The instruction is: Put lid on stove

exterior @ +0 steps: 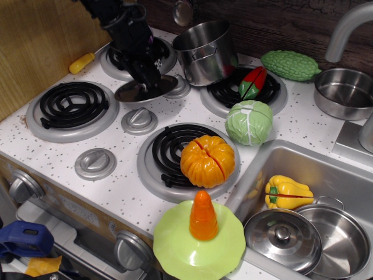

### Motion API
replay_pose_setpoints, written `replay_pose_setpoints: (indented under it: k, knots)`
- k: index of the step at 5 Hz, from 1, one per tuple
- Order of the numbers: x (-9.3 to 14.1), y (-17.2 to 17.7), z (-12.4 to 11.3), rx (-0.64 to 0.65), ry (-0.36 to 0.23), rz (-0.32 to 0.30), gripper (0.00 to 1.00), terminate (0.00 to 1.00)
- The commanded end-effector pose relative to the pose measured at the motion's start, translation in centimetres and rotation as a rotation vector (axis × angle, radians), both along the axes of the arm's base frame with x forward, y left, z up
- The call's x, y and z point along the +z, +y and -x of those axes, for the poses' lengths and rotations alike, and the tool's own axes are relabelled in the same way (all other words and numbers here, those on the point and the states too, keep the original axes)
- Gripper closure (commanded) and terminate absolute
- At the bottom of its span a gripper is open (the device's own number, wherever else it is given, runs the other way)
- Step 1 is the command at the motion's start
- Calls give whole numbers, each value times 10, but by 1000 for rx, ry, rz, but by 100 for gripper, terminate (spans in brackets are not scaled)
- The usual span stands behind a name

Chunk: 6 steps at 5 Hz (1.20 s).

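Note:
The thin shiny steel lid (129, 92) hangs nearly level just above the white speckled stove (116, 189), between the back-left burner (114, 60) and a grey dial (139, 120). My black gripper (148, 80) comes down from the upper left and is shut on the lid's centre; the knob is hidden by the fingers. The front-left coil burner (71, 105) is bare. An orange pumpkin (208, 160) sits on the front-middle burner (166, 153).
A steel pot (204, 51) stands right behind the lid. A cabbage (249, 121), a red pepper (252, 83) and a green gourd (290, 64) lie to the right. The sink (326, 166) holds a domed lid (282, 238) and a yellow pepper (287, 191). A green plate (175, 242) with a carrot (203, 216) sits at the front.

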State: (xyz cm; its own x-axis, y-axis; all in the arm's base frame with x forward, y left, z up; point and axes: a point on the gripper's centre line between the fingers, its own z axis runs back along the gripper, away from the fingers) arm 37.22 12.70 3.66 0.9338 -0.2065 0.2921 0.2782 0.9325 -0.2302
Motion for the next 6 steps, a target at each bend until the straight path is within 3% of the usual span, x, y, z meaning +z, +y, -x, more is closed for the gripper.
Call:
replay_pose_setpoints:
  k: [1,4,6]
  knots:
    - [46,13,7,18,-71,-114,100,0]
    - [40,49,47,45,-104,-247,100,0]
    - [25,63,64,57,-121,-302,100,0]
